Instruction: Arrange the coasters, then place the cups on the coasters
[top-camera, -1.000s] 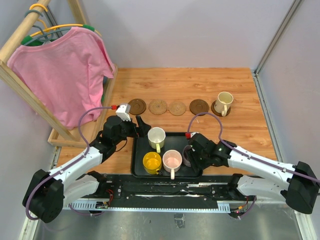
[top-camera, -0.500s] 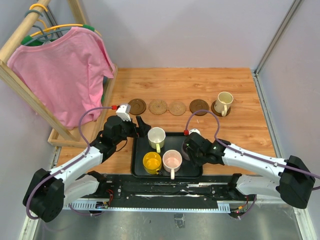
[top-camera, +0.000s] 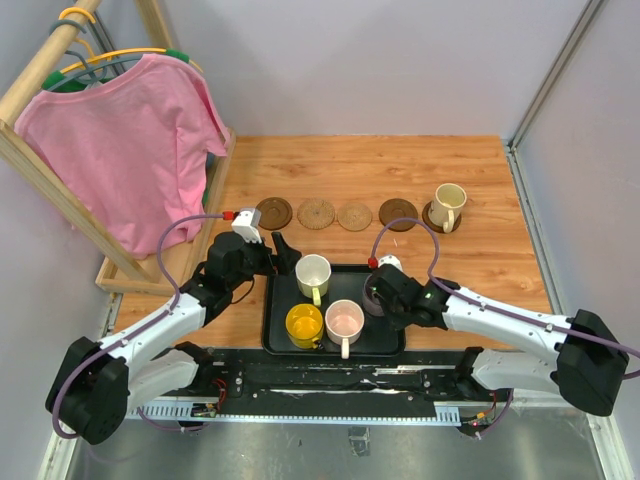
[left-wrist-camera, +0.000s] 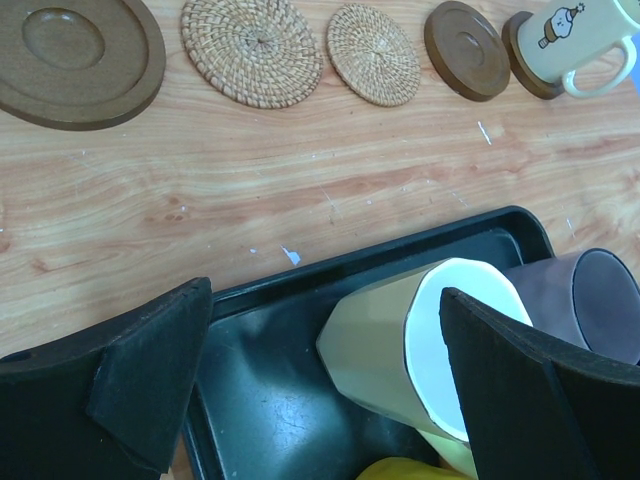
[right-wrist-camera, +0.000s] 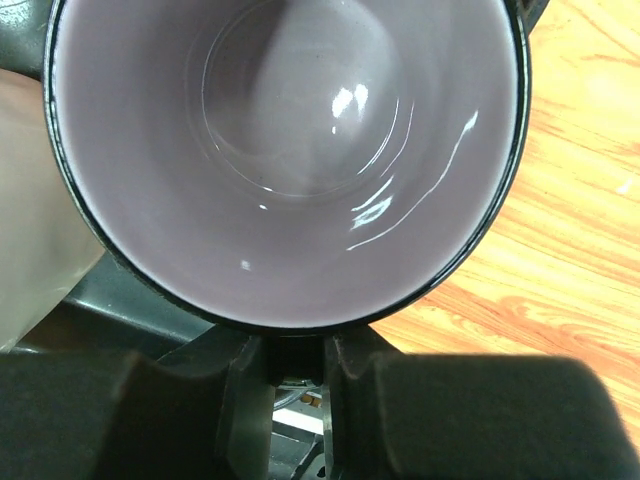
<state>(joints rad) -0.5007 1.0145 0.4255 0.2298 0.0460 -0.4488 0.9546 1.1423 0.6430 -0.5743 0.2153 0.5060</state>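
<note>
Five coasters lie in a row on the wooden table: a dark one (top-camera: 273, 212), two woven tan ones (top-camera: 316, 213) (top-camera: 354, 216), a dark one (top-camera: 398, 213), and a dark one (top-camera: 436, 218) under the cream cup (top-camera: 448, 205). On the black tray (top-camera: 275, 330) stand the white cup (top-camera: 313, 273), yellow cup (top-camera: 304, 324) and pink cup (top-camera: 344, 320). My right gripper (right-wrist-camera: 295, 375) is shut on the handle of the greyish purple cup (right-wrist-camera: 290, 150) at the tray's right side. My left gripper (left-wrist-camera: 325, 300) hangs open over the tray's far left corner, its fingers to the left of the white cup (left-wrist-camera: 400, 340).
A pink shirt (top-camera: 130, 140) hangs on a wooden rack (top-camera: 150, 270) along the table's left side. Grey walls close the back and right. The row of coasters (left-wrist-camera: 250, 48) lies just beyond the tray's far rim (left-wrist-camera: 400, 245).
My right gripper has slid left onto the purple cup and closed its fingers on the handle. The left arm and all other cups have stayed put.
</note>
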